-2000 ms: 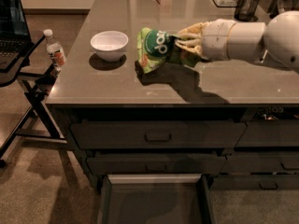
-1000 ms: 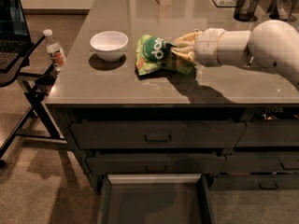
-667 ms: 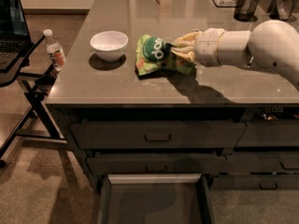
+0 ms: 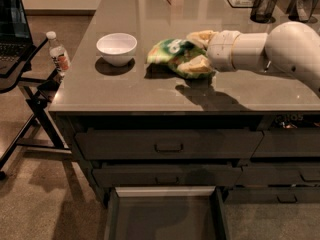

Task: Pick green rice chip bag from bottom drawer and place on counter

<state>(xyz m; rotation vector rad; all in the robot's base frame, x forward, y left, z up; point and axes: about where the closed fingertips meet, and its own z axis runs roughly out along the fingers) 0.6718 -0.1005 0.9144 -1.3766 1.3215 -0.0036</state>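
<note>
While crinkly green rice chip bag (image 4: 167,52) lies on glossy counter (image 4: 125,91), hand (image 4: 194,50) opening to release it

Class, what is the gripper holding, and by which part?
Cannot be told for sure: the gripper sits at the right end of the green rice chip bag, which lies on the counter.
</note>
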